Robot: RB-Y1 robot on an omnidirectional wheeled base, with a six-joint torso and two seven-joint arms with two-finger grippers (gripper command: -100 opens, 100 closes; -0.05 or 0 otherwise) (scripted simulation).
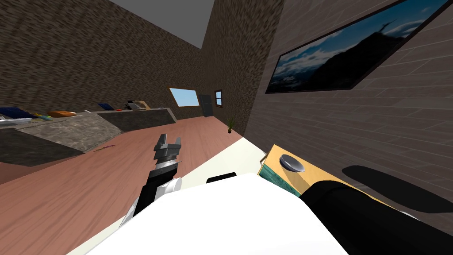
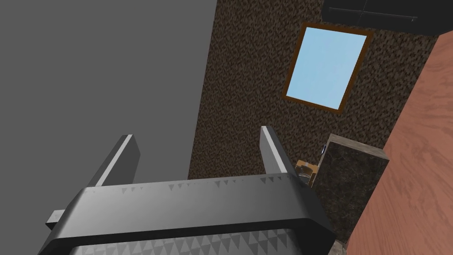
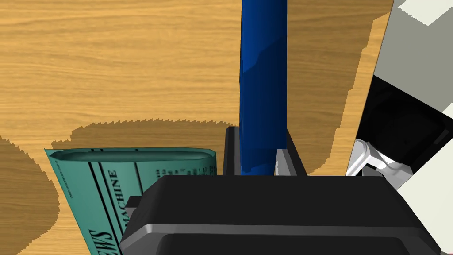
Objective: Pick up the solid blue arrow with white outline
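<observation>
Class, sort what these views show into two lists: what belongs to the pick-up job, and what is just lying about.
Belongs to the job:
blue arrow
right gripper, shut on its sides

Just lying about:
teal booklet
grey dish
wooden tabletop beneath them
potted plant on the floor

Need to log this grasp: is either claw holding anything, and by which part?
The right claw is shut on the blue arrow, pinching it at one end. The left claw is open, holding nothing.
</observation>
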